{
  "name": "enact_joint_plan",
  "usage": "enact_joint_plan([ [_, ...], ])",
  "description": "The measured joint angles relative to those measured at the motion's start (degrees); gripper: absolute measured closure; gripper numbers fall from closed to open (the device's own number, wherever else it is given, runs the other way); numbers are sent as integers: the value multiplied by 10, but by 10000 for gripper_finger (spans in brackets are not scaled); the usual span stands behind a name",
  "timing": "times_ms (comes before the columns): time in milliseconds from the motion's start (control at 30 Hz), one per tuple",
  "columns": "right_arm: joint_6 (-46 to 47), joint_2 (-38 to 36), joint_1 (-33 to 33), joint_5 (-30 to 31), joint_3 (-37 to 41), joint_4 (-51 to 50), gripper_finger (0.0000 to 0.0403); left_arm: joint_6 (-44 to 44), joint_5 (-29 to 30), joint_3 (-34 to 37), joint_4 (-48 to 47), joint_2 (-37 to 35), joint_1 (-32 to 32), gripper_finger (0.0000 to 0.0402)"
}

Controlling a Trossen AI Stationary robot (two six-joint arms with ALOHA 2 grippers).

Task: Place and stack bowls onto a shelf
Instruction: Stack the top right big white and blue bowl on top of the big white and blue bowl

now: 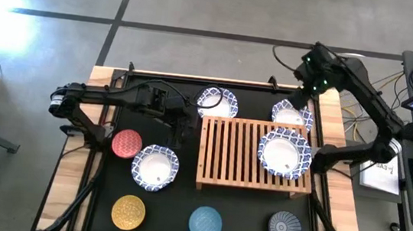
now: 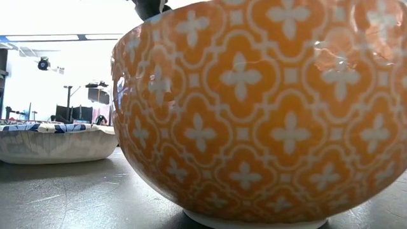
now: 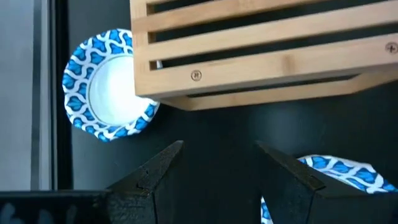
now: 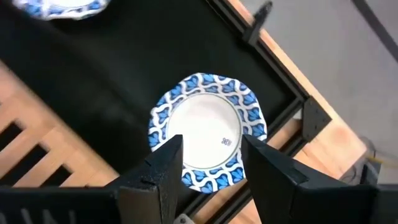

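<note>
The light-wood slatted shelf (image 1: 248, 157) stands mid-table, with one white blue-rimmed bowl (image 1: 285, 154) on its right end. Two more such bowls sit on the mat behind it (image 1: 218, 101) (image 1: 292, 115), and another sits to its left (image 1: 155, 167). Small red (image 1: 127, 143), yellow (image 1: 129, 212), light blue (image 1: 205, 223) and dark grey (image 1: 285, 227) bowls stand on the mat. My left gripper (image 1: 183, 128) (image 3: 217, 158) hovers open beside the shelf's left end. My right gripper (image 1: 302, 102) (image 4: 211, 140) hangs open above the far right bowl (image 4: 205, 130), clear of it.
The black mat has a raised frame (image 1: 195, 78) along the far edge, with the wooden table edge (image 4: 323, 143) beyond it. In the low view the yellow bowl (image 2: 254, 114) fills most of the picture, with a white bowl (image 2: 57, 140) to its left.
</note>
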State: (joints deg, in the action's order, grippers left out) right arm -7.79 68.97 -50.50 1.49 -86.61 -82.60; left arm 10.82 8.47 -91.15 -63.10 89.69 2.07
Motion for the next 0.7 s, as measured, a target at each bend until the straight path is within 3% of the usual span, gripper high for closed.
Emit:
enact_joint_plan([
  [400, 38, 33, -38, -1, 3, -5, 248, 16, 0, 0, -37, 0, 0, 228],
  [700, 93, 46, -38, -13, 57, 59, 210, 0, 0, 1, -69, -1, 0, 228],
])
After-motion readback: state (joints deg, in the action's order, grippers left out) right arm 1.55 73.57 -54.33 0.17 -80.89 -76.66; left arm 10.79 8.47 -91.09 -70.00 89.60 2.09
